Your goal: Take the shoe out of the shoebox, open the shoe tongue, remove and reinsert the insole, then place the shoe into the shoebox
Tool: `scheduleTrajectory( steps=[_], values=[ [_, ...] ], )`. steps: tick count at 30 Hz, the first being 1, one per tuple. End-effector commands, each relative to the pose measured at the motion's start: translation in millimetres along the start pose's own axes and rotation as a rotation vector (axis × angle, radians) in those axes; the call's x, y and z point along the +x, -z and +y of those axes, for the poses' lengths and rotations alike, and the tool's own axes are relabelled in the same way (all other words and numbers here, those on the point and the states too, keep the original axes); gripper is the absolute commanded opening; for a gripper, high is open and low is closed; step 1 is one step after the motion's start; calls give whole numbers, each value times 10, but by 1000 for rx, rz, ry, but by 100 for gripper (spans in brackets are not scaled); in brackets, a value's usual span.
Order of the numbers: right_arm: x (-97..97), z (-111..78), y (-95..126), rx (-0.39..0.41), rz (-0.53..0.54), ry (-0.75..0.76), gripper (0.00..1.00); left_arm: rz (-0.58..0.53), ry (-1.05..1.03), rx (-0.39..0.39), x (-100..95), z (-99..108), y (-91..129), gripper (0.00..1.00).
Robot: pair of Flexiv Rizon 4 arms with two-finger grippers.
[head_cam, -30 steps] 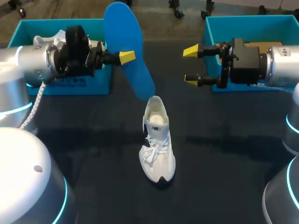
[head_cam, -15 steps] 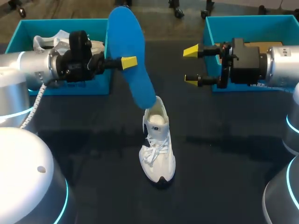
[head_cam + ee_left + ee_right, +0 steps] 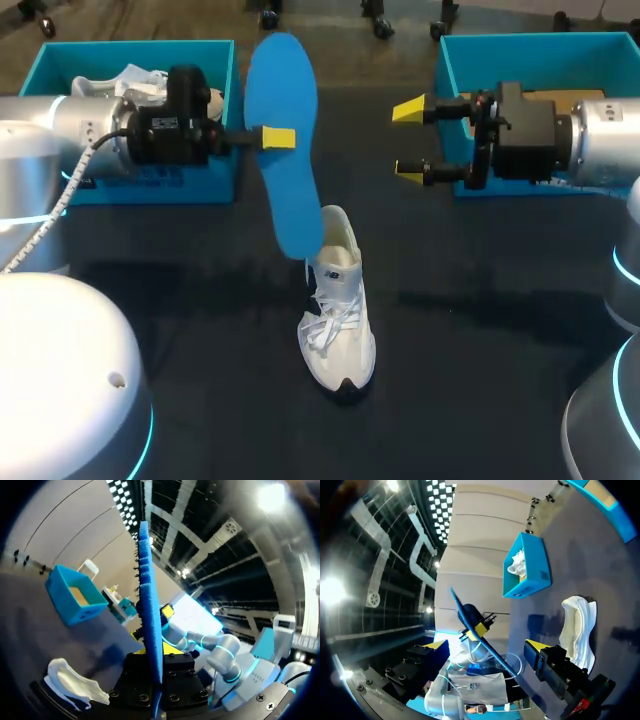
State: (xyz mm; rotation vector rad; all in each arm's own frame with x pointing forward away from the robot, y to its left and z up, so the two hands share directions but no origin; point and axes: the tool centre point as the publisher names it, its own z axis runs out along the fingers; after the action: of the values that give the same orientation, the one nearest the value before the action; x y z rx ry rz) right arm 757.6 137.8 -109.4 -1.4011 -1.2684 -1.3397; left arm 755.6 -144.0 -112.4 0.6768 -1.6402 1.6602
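On the bench, nearest, the white shoe is stood with its toe near and its heel far, and it has not been shifted. Just beyond it, the blue insole is clamped between the fingers of the left claw, gripped at about the middle of its length. Over the past second the insole has been lowered toward the shoe and turned more upright. Its lower end, which hung left of and beyond the heel, is now laid over the left edge of the heel opening; whether it has entered the shoe cannot be told. Reinsertion is therefore judged to have been begun: the end has been lined up, while a push down and toward the toe is yet required. Farther off at the right, the right claw is held with its fingers apart and nothing between them, unmoved, in front of the right shoebox. At the far left, the left shoebox is seen with a second white shoe inside it.
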Motion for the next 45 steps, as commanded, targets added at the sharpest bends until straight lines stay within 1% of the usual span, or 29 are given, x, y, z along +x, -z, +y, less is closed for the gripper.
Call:
scheduleTrajectory(
  steps=[1,5,7,10,13,20,22,28,34,39,45],
  values=[
    [-1,-3,-16,-2,-1,0,100,35,179,-19,-181,58,-31,0],
    [-1,-3,-16,-2,-1,0,100,80,232,-27,-297,136,-75,0],
    [-10,-13,-22,-15,-26,-3,100,80,238,-30,-345,156,-103,0],
    [-14,-34,-36,-31,-35,4,100,80,268,-20,-388,159,-131,0],
    [-3,-48,-52,-35,-53,7,100,69,316,-23,-443,161,-177,0],
    [110,-86,-100,-48,-157,12,100,82,412,-24,-564,174,-232,0],
    [147,-95,-133,-42,-196,14,100,88,431,-29,-594,181,-243,0],
    [278,-109,-232,-62,-305,20,100,79,450,-41,-691,212,-302,0],
    [402,-113,-258,-65,-425,22,100,109,506,-88,-752,255,-344,0],
    [517,-127,-285,-57,-577,15,100,101,502,-101,-770,265,-353,0],
    [572,-132,-298,-44,-740,-5,100,101,502,-101,-770,265,-353,0]
  ],
)
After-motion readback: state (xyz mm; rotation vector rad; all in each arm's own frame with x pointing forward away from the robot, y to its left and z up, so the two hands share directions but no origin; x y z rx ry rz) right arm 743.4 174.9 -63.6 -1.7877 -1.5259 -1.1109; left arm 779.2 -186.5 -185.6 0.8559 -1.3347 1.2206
